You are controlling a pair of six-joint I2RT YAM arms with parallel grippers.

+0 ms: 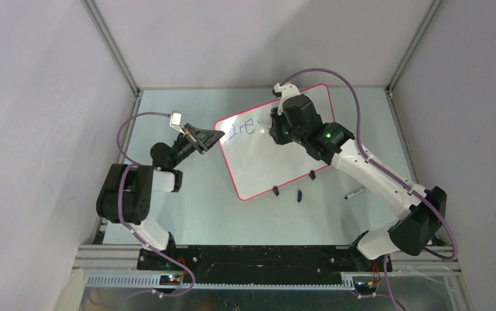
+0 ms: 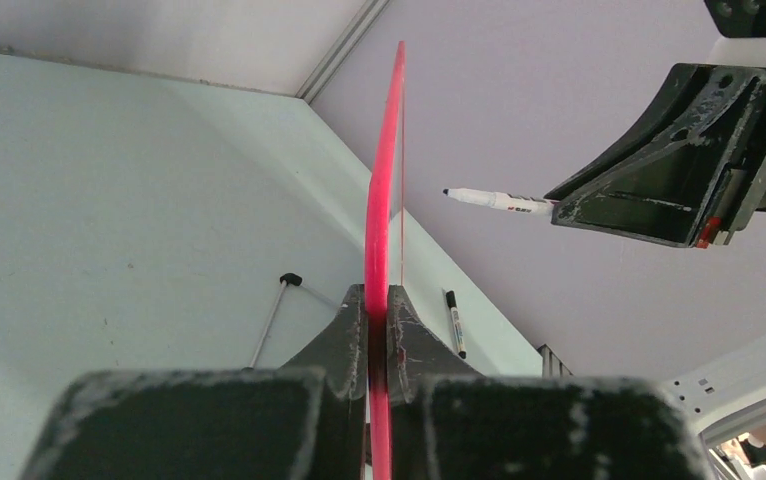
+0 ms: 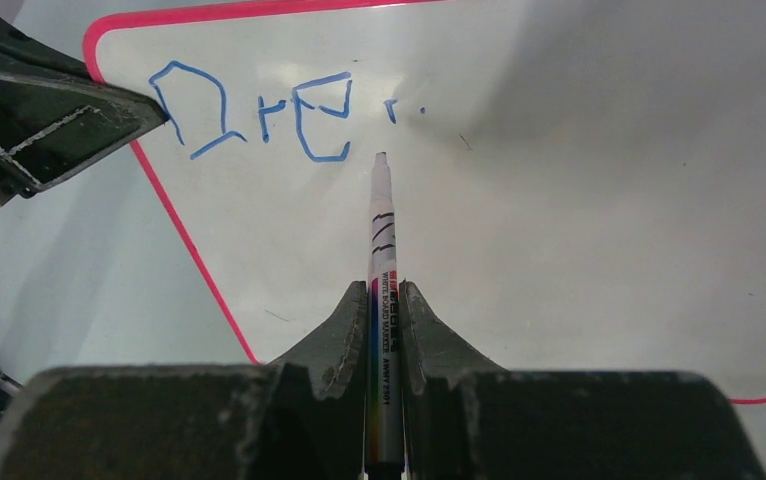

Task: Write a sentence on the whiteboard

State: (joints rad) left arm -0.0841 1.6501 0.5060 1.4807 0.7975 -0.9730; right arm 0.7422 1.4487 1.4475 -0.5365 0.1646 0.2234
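Whiteboard (image 1: 258, 162): sits mid-bench (image 1: 232, 220), skewed, with its far-left corner clamped in the left jaws. From the left wrist you get only the red-pink rim (image 2: 383, 200) edge-on, pinched tight between the two fingers. None of the writing face shows there.

Right jaws: closed on a whiteboard marker (image 3: 383, 250), the barrel running up between the fingers. The frame bottom cuts off its rear end. The tip sits just below the blue letters, and from the right wrist you cannot tell whether it touches. The left wrist view shows wall between the tip and the rim line.

The sentence (image 3: 259, 110): on the right wrist view it reads "Dre", then a short stroke and a dot further right. In the top view the letters are small and hard to read, and the right arm covers the board beside them.

Top view only: two black clip feet (image 1: 275, 190) on the board's near edge. A small blue object (image 1: 300, 194), too small to name, lies just near of them. A spare marker (image 1: 354, 192) lies further right on the bench.

Left wrist only: a thin pale rod with a black end (image 2: 279, 300) left of the rim. You cannot make out what it is.
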